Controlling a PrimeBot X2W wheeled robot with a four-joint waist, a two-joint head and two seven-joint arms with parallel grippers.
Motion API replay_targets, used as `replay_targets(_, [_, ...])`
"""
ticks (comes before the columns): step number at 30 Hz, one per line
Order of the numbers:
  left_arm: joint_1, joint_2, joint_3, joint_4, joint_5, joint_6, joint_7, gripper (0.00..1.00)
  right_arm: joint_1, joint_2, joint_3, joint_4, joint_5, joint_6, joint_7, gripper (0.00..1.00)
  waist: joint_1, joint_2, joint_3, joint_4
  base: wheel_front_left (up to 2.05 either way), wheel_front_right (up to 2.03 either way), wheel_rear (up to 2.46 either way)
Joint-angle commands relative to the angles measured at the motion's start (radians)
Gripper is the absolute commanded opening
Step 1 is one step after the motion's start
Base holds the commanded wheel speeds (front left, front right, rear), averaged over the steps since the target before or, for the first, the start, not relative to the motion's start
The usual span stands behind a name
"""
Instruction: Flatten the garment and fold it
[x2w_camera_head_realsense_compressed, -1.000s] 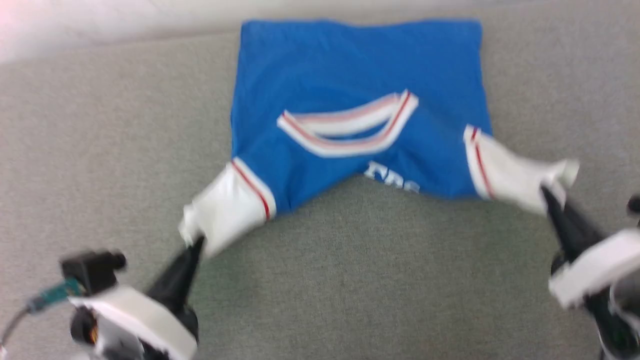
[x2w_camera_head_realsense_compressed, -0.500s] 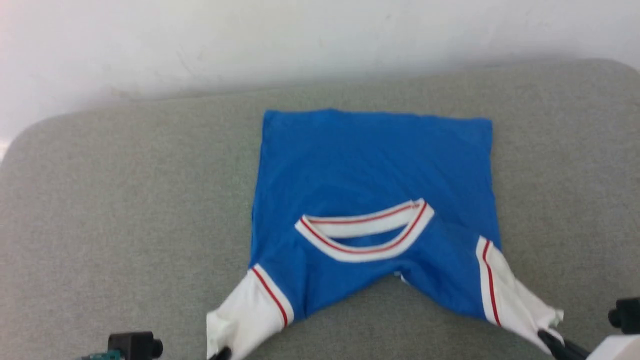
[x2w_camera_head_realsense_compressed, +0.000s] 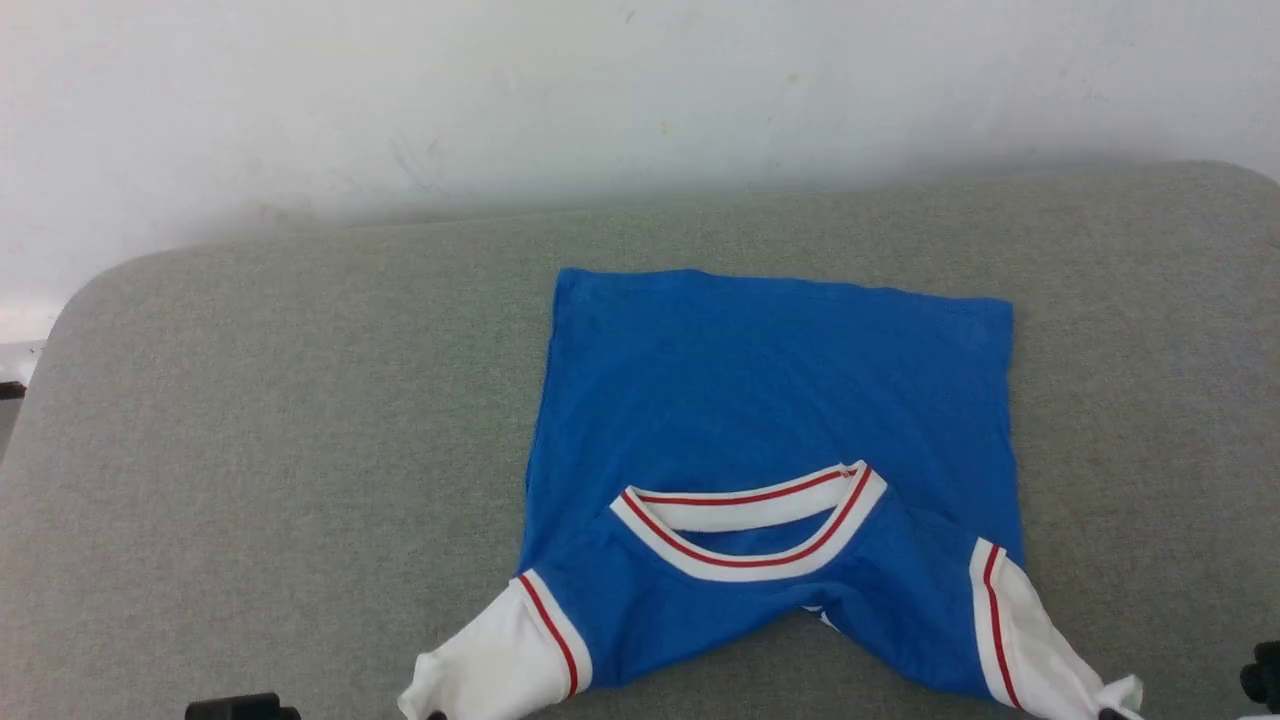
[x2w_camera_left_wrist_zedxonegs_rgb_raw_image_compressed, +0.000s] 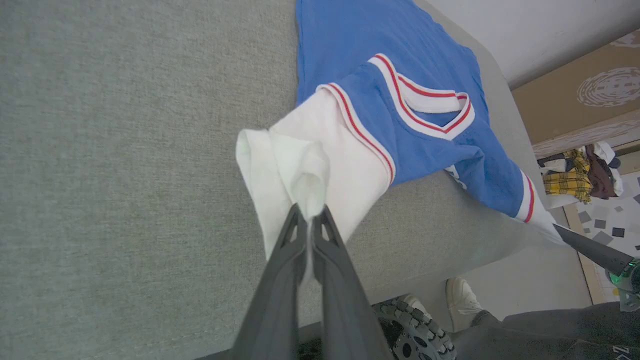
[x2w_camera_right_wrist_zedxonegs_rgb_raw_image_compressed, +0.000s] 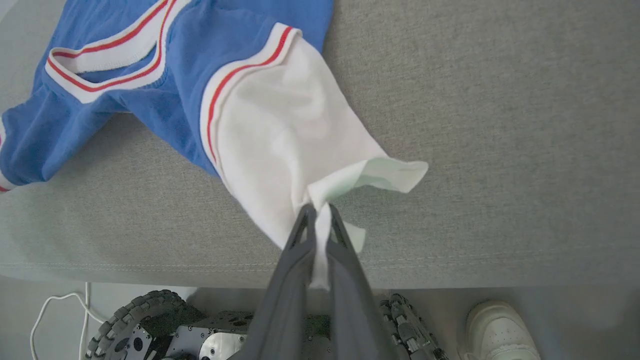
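Observation:
The garment (x2w_camera_head_realsense_compressed: 770, 420) lies on the grey table, royal blue, with its white-and-red collar (x2w_camera_head_realsense_compressed: 750, 525) facing up near the front edge. Its upper part is doubled over, and a sliver of white lettering (x2w_camera_left_wrist_zedxonegs_rgb_raw_image_compressed: 456, 175) peeks from under the fold. My left gripper (x2w_camera_left_wrist_zedxonegs_rgb_raw_image_compressed: 310, 220) is shut on the bunched end of one white sleeve (x2w_camera_left_wrist_zedxonegs_rgb_raw_image_compressed: 320, 165), lifted slightly off the table. My right gripper (x2w_camera_right_wrist_zedxonegs_rgb_raw_image_compressed: 317, 215) is shut on the other white sleeve (x2w_camera_right_wrist_zedxonegs_rgb_raw_image_compressed: 285, 135), whose cuff flares out to the side. In the head view both sleeves (x2w_camera_head_realsense_compressed: 490, 665) stretch down and outward to the bottom edge.
The padded grey table (x2w_camera_head_realsense_compressed: 250, 450) stands against a white wall (x2w_camera_head_realsense_compressed: 400, 100). Below its near edge are my wheeled base (x2w_camera_right_wrist_zedxonegs_rgb_raw_image_compressed: 135, 320), a white cable (x2w_camera_right_wrist_zedxonegs_rgb_raw_image_compressed: 55, 305) and a person's white shoe (x2w_camera_right_wrist_zedxonegs_rgb_raw_image_compressed: 500, 330). A cardboard box (x2w_camera_left_wrist_zedxonegs_rgb_raw_image_compressed: 575, 95) and a pile of clothes (x2w_camera_left_wrist_zedxonegs_rgb_raw_image_compressed: 580, 175) sit beyond the table's end.
The head camera has tilted up, so the garment sits lower in the picture and the grippers have slipped past its bottom edge. Both grippers keep hold of the sleeves.

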Motion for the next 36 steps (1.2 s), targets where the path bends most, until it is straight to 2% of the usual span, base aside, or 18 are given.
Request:
replay_targets(1, [0.002, 0.004, 0.012, -0.016, 0.021, 0.007, -0.024, 0.00, -0.009, 0.002, 0.001, -0.009, -0.026, -0.001, -0.030, 0.00, 0.0001, -0.0001, 0.006, 0.006, 0.00, 0.00, 0.00])
replay_targets(7, [-0.054, -0.017, 0.004, -0.029, 0.068, -0.003, -0.070, 0.00, -0.078, -0.025, 0.072, 0.048, -0.116, -0.001, -0.114, 0.00, 0.0001, -0.0001, 0.024, 0.015, 0.00, 0.00, 0.00])
replay_targets(14, [-0.138, -0.037, -0.026, -0.015, 0.102, -0.021, -0.075, 0.00, -0.184, -0.030, 0.173, 0.240, -0.143, -0.001, -0.176, 0.00, 0.0001, -0.0001, 0.041, 0.029, 0.00, 0.00, 0.00])
replay_targets(20, [-0.173, -0.043, -0.038, 0.006, 0.120, -0.022, -0.075, 0.00, -0.243, -0.014, 0.205, 0.397, -0.132, -0.001, -0.239, 0.02, 0.0001, -0.0001, 0.056, 0.029, 0.00, 0.00, 0.00])
replay_targets(21, [-0.175, -0.044, -0.039, 0.009, 0.123, -0.022, -0.078, 0.00, -0.253, -0.013, 0.204, 0.417, -0.130, -0.001, -0.253, 0.07, 0.0001, -0.0001, 0.058, 0.026, 0.00, 0.00, 0.00])
replay_targets(22, [-0.176, -0.047, -0.040, 0.011, 0.123, -0.022, -0.081, 0.00, -0.262, -0.011, 0.201, 0.433, -0.130, -0.001, -0.269, 0.18, 0.0001, -0.0001, 0.061, 0.023, 0.00, 0.00, 0.00])
replay_targets(23, [-0.177, -0.049, -0.040, 0.013, 0.123, -0.023, -0.085, 0.00, -0.269, -0.011, 0.197, 0.446, -0.130, -0.001, -0.287, 0.33, 0.0001, -0.0001, 0.064, 0.020, 0.00, 0.00, 0.00])
replay_targets(24, [-0.178, -0.051, -0.039, 0.014, 0.123, -0.023, -0.088, 0.00, -0.275, -0.010, 0.192, 0.454, -0.128, -0.001, -0.302, 0.54, 0.0001, -0.0001, 0.066, 0.016, 0.00, 0.00, 0.00])
replay_targets(25, [-0.178, -0.053, -0.039, 0.016, 0.124, -0.023, -0.092, 0.00, -0.279, -0.008, 0.185, 0.457, -0.121, -0.001, -0.316, 1.00, 0.0001, -0.0001, 0.069, 0.013, 0.00, 0.00, 0.00])
replay_targets(32, [-0.174, -0.060, -0.037, 0.013, 0.125, -0.028, -0.115, 0.00, -0.259, -0.037, 0.103, 0.320, -0.047, -0.001, -0.292, 1.00, 0.0001, -0.0001, 0.097, 0.003, 0.00, 0.00, 0.00])
replay_targets(36, [-0.185, -0.059, -0.032, 0.002, 0.130, -0.033, -0.126, 0.00, -0.258, -0.068, -0.001, 0.110, -0.025, -0.001, -0.236, 1.00, 0.0001, -0.0001, 0.135, 0.003, 0.00, 0.00, 0.00])
